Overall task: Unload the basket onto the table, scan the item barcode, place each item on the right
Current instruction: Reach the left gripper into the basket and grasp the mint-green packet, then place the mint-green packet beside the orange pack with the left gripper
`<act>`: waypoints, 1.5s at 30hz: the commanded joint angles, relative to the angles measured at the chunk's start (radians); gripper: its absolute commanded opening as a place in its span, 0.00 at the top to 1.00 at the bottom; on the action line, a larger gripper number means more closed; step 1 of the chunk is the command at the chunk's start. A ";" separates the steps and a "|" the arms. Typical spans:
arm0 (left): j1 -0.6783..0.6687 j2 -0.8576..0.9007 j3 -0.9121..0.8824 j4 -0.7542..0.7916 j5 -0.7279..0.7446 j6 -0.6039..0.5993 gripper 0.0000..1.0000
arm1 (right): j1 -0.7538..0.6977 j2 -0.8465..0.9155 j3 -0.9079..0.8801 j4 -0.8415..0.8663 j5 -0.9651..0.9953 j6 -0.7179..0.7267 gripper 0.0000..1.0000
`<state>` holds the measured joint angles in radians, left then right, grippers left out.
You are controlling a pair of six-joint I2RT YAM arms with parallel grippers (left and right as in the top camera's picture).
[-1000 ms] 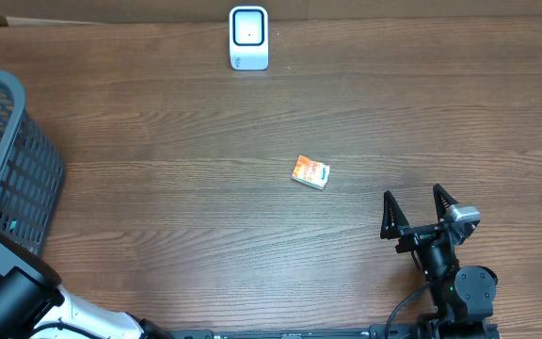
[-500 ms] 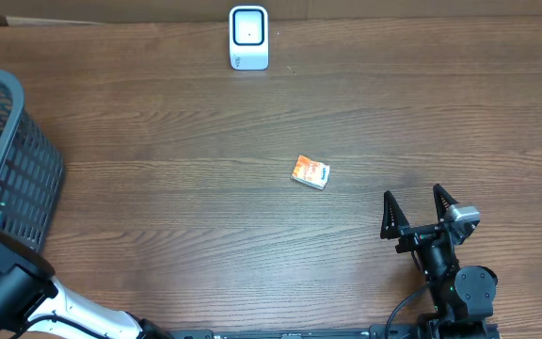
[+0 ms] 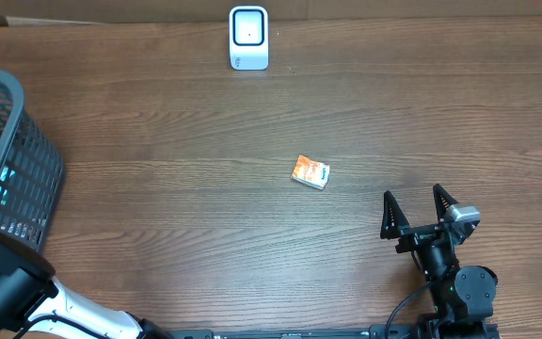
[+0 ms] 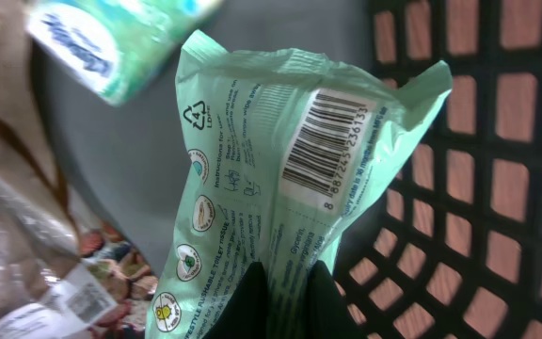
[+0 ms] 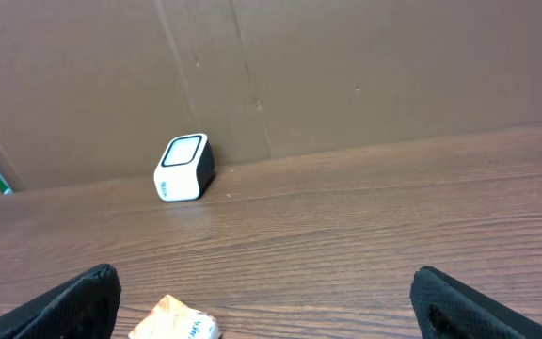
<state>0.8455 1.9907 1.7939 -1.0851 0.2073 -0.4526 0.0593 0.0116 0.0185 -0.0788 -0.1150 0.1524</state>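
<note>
1. We see the pale green packet [image 4: 252, 188] inside the basket [image 4: 459, 188], its lower end pinched by our left gripper [image 4: 288, 287], whose jaws are clamped together on it.
2. The packet's barcode [image 4: 332, 141] faces the left wrist camera, on the upper right of the wrapper.
3. Behind it in the basket lie another green and white packet [image 4: 111, 47] and a clear-wrapped item [image 4: 26, 264].
4. The basket stands at the left edge of the table [image 3: 158, 122].
5. The scanner [image 3: 248, 38] stands upright at the far edge, well apart from the basket.
6. A small orange box [image 3: 310, 172] lies near the middle of the table.
7. Our right gripper [image 3: 412, 194] sits near the front right with its jaws spread wide, holding nothing.
</note>
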 commanded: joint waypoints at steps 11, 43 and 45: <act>-0.069 -0.344 0.239 -0.002 0.169 0.003 0.96 | -0.005 -0.009 -0.011 0.005 0.009 -0.004 0.00; -1.366 0.018 -0.200 0.079 -0.212 -0.023 0.96 | -0.005 -0.009 -0.011 0.005 0.009 -0.004 0.00; -1.375 0.041 -0.200 0.100 -0.217 -0.048 0.96 | -0.005 -0.009 -0.011 0.004 0.009 -0.004 0.00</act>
<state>-0.5190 2.0163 1.5936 -1.0004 0.0341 -0.4179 0.0593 0.0116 0.0185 -0.0792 -0.1154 0.1528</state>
